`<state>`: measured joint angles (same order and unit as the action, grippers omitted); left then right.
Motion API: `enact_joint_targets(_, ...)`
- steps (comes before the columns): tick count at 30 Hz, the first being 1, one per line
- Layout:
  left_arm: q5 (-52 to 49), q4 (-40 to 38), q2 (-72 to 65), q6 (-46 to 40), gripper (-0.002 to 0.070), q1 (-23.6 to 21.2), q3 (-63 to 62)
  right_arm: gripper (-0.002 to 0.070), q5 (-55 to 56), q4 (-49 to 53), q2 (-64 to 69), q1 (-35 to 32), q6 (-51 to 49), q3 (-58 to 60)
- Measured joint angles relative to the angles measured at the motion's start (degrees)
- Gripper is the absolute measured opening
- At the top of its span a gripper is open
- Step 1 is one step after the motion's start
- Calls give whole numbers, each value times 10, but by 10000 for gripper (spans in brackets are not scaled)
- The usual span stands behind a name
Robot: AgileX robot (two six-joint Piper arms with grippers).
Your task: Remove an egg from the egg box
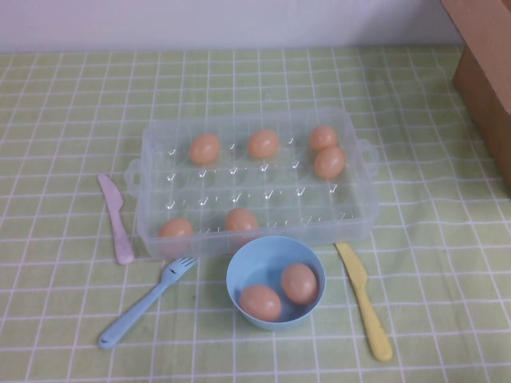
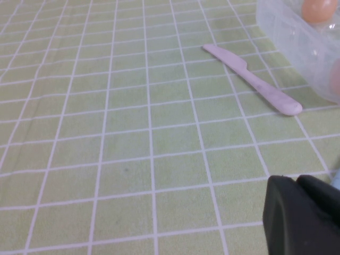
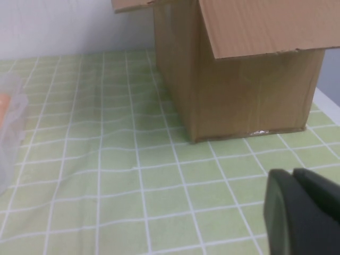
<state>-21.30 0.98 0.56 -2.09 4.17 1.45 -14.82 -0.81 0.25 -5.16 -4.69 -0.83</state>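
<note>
The clear plastic egg box (image 1: pixel 351 214) lies in the middle of the table in the high view. Several tan-orange eggs sit in its cups, such as one at the near row (image 1: pixel 240 219) and one at the far row (image 1: pixel 204 148). Neither arm shows in the high view. My left gripper (image 2: pixel 296 180) is shut and empty, low over the cloth left of the box; a box corner (image 2: pixel 289 37) with an egg (image 2: pixel 319 9) shows there. My right gripper (image 3: pixel 292 173) is shut and empty, over the cloth right of the box, whose edge (image 3: pixel 11 122) shows.
A light-blue bowl (image 1: pixel 239 271) with two eggs stands in front of the box. A pink knife (image 1: pixel 116 219) lies left of it, also in the left wrist view (image 2: pixel 254 79). A blue fork (image 1: pixel 144 303), a yellow knife (image 1: pixel 363 299), and a cardboard box (image 1: pixel 487 72) at far right.
</note>
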Motion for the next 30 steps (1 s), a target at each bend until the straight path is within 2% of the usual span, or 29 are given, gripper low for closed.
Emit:
enact_joint_targets(11,0,0,0,0,-4,0,0,-17,16,-23,-7,5,16,22)
enact_joint_targets(20,0,0,0,0,-4,0,0,-17,-51,-25,-7,32,16,23)
enact_joint_targets(30,0,0,0,0,-4,0,0,-17,-59,-25,-7,32,16,23)
